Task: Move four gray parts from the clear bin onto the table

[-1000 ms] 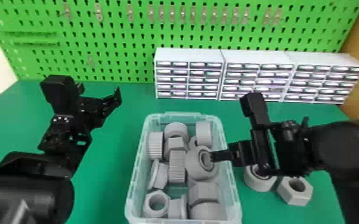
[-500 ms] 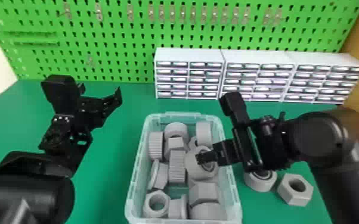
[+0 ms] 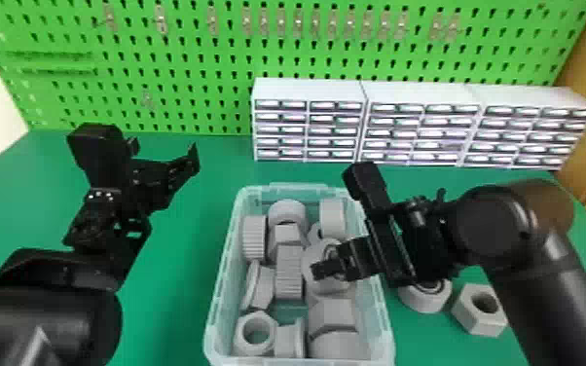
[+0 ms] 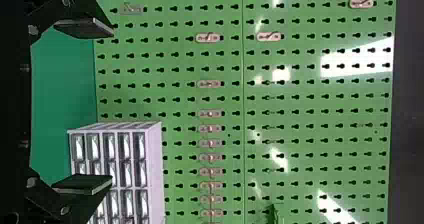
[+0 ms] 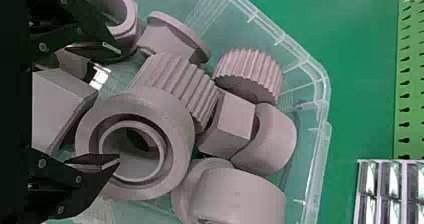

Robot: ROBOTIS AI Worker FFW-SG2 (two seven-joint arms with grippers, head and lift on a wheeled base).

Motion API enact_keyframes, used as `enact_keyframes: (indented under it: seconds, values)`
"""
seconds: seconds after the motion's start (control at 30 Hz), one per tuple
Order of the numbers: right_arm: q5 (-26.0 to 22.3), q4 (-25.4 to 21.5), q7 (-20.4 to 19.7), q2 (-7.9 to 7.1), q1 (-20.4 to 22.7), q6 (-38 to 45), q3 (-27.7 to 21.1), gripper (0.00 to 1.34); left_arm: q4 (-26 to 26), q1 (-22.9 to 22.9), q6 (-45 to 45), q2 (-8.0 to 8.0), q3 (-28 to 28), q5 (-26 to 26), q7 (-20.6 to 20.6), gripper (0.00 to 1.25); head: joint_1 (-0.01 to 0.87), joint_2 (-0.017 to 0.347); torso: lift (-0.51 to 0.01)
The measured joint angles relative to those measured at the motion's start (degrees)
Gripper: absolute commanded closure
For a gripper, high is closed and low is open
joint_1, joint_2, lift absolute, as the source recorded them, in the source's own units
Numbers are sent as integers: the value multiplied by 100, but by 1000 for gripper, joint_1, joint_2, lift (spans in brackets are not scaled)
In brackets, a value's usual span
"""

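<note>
Right gripper (image 3: 330, 264) stands open, fingers apart, at a gray ring (image 5: 137, 103) in the clear bin (image 3: 302, 187), head view lower center. Left gripper (image 3: 164, 155), left of frame, is open.

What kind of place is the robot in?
It looks like a workshop or a robot practice bench: there's a green pegboard with hooks, white drawer units for small stuff, and a clear bin of chunky gray nuts and gears.
</note>
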Motion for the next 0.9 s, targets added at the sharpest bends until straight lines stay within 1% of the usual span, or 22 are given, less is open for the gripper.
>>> enact_keyframes:
  seconds: [0.53,0.9]
  values:
    - [5,236,6,-65,-40,-497,247,510,11,7,0,-1,-1,18,0,239,678,34,-50]
    - [9,417,6,-64,-63,-705,359,516,17,-2,0,-1,-5,22,0,239,678,34,-50]
